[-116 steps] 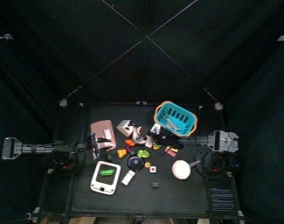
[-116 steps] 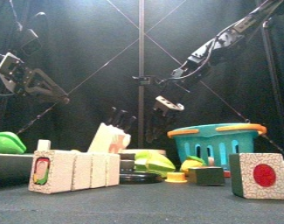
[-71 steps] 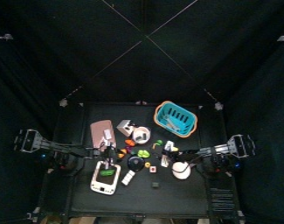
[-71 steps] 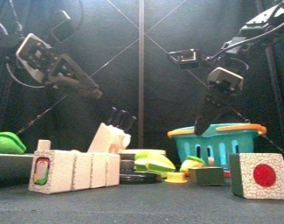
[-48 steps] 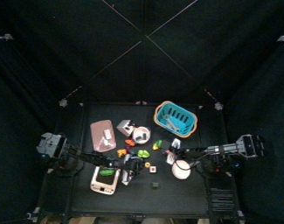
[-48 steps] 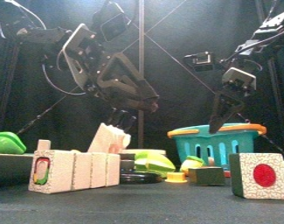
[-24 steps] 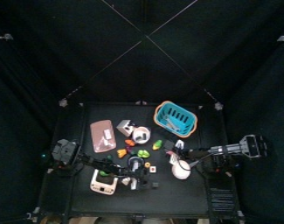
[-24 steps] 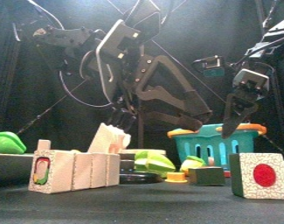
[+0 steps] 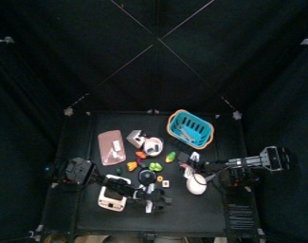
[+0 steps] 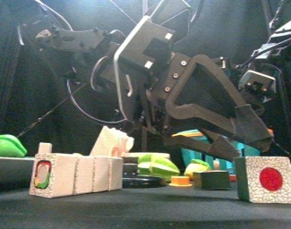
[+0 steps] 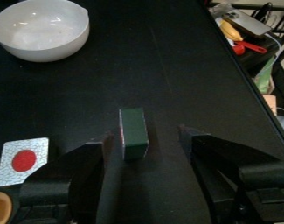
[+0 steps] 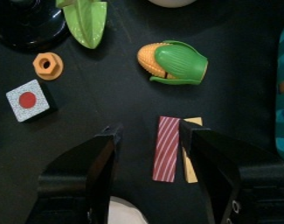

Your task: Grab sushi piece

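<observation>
A dark green block (image 11: pixel 135 134), seemingly a wrapped sushi piece seen side-on, lies on the table just ahead of the open jaws of my left gripper (image 11: pixel 150 133), not touched. A white sushi piece with a red centre (image 11: pixel 24 160) lies off to one side; it also shows in the right wrist view (image 12: pixel 29 99) and the front view (image 10: pixel 267 179). My left gripper (image 10: pixel 213 112) fills the middle of the front view. My right gripper (image 12: pixel 154 133) is open above a red striped strip (image 12: pixel 166 147), beside a corn cob (image 12: pixel 173 63).
A white bowl (image 11: pixel 39 29) stands beyond the block. A teal basket (image 9: pixel 190 126) is at the back right and a pink board (image 9: pixel 112 144) at the back left. A white tray (image 9: pixel 113 197) lies front left. Several small food toys crowd the middle.
My left arm has swung in from the left and come down low over the front middle, jaws now open just short of the dark green block. My right gripper has moved near the bowl.
</observation>
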Robot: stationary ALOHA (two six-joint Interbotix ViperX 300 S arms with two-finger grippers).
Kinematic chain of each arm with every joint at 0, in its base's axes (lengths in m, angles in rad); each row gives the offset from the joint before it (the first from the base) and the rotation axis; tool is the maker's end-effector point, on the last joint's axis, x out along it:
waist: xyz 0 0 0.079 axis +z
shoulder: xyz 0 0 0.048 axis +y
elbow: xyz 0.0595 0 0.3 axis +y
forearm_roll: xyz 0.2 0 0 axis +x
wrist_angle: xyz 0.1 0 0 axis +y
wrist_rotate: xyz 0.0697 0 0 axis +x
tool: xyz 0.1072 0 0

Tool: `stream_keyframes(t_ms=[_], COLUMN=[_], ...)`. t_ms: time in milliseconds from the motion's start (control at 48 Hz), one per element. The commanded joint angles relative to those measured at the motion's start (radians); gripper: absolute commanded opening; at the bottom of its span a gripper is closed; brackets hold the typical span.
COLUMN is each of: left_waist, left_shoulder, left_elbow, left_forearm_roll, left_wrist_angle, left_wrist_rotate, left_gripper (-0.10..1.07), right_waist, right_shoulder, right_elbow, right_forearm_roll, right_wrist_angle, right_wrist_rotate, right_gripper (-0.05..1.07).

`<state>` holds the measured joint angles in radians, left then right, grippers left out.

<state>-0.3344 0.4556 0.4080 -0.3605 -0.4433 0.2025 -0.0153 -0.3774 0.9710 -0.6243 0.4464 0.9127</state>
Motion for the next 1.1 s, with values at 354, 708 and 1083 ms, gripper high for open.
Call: stream_keyframes(t_ms=[354, 708, 1083], left_waist=[0.026, 0.041, 0.044], left_shoulder=[0.009, 0.009, 0.000], left_elbow=[-0.032, -0.035, -0.031], left_forearm_roll=[-0.008, -0.009, -0.008], left_wrist_angle=[-0.003, -0.003, -0.002], left_wrist_rotate=[0.005, 0.005, 0.005], left_gripper=[0.85, 0.69, 0.57], right_waist=[-0.003, -0.003, -0.003], right_shoulder=[-0.006, -0.003, 0.032], right_elbow=[0.014, 0.012, 0.014], right_forearm_roll=[-0.005, 0.005, 0.009], right_wrist_angle=[-0.006, -0.006, -0.040], right_wrist_rotate=[0.000, 0.000, 0.000], right_gripper=[0.88, 0.88, 0.88])
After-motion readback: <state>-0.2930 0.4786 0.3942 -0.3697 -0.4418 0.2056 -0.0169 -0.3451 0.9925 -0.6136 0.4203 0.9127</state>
